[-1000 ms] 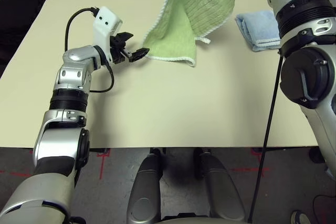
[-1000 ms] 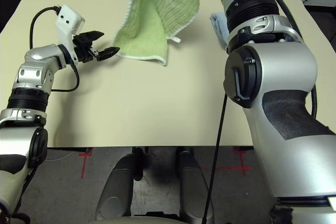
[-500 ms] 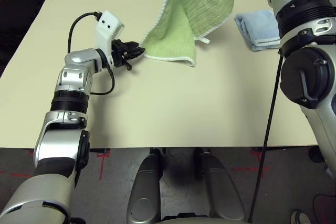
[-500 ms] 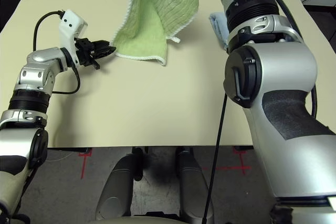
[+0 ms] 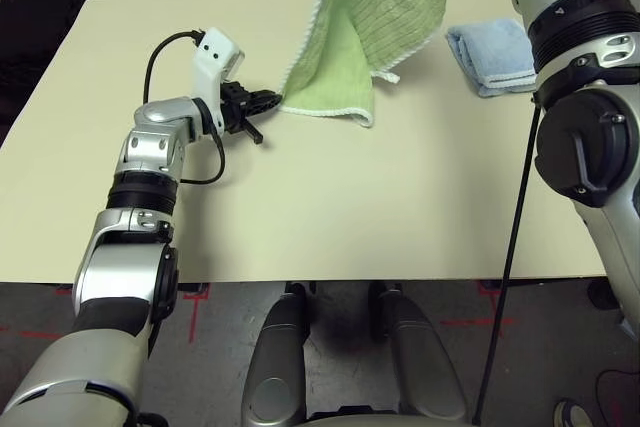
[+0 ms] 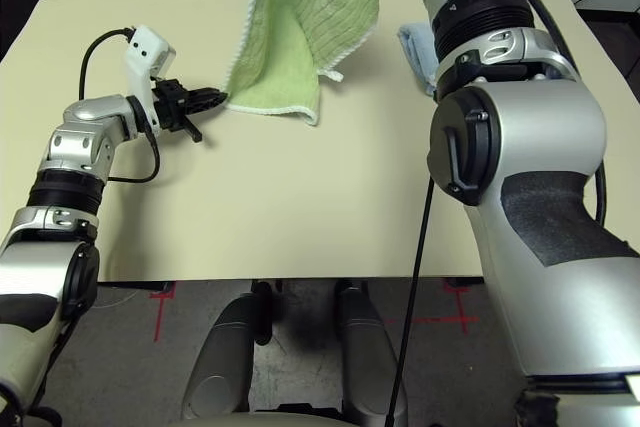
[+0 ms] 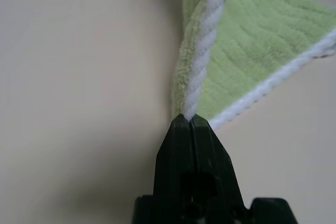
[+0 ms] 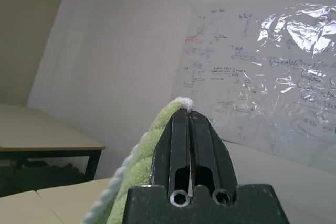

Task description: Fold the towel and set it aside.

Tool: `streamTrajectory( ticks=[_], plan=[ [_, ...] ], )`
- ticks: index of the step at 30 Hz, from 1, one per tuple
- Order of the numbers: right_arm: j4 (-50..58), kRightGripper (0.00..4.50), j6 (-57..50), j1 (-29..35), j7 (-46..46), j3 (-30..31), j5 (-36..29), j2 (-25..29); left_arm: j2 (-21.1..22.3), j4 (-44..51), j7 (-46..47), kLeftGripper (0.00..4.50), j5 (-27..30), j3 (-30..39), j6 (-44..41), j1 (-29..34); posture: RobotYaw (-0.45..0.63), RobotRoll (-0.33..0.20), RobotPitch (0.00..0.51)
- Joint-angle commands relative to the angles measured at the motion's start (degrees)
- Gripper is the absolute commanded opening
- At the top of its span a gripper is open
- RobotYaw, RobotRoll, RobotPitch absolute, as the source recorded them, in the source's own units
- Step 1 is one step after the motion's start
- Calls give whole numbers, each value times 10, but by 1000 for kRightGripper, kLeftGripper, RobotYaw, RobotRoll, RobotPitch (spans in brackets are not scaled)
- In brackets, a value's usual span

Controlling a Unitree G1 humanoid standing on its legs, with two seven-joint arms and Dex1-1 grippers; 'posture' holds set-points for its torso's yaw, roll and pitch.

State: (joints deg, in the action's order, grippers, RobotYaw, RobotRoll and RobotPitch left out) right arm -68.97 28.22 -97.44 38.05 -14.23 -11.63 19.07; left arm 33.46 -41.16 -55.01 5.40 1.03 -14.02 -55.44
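Left wrist view: left gripper (image 7: 190, 120) pinches the towel (image 5: 372, 27) corner on the worktop (image 5: 330, 207); right gripper (image 8: 189, 115) clamps another corner aloft, spreading it for folding

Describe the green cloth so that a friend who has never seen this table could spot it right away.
On the cream table, look toward the far middle: the towel hangs from above, its lower end resting on the tabletop, where the left gripper is shut on its corner. It is light green and ribbed with a white stitched edge, unlike the smaller blue towel that lies folded flat to its right.
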Motion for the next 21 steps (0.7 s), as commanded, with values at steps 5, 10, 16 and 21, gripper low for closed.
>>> streamTrajectory(
  ticks=[5, 10, 16, 21],
  plan=[
    [26, 0, -36, 97, 46, 6, 7, 63, 71, 18, 52, 13, -25, 8, -41, -31, 125, 0, 258],
    [46, 0, -115, 174, 118, 0, -13, 102, 113, 11, 49, 13, -31, 5, -44, -60, 122, 0, 263],
    [75, 0, -245, 240, 176, -6, -34, 148, 147, -34, 3, 13, -47, -18, -39, -103, 110, 0, 273],
    [107, 0, -414, 253, 235, 16, -41, 182, 163, -83, -66, 13, -62, -47, -53, -153, 100, 0, 284]
  ],
)
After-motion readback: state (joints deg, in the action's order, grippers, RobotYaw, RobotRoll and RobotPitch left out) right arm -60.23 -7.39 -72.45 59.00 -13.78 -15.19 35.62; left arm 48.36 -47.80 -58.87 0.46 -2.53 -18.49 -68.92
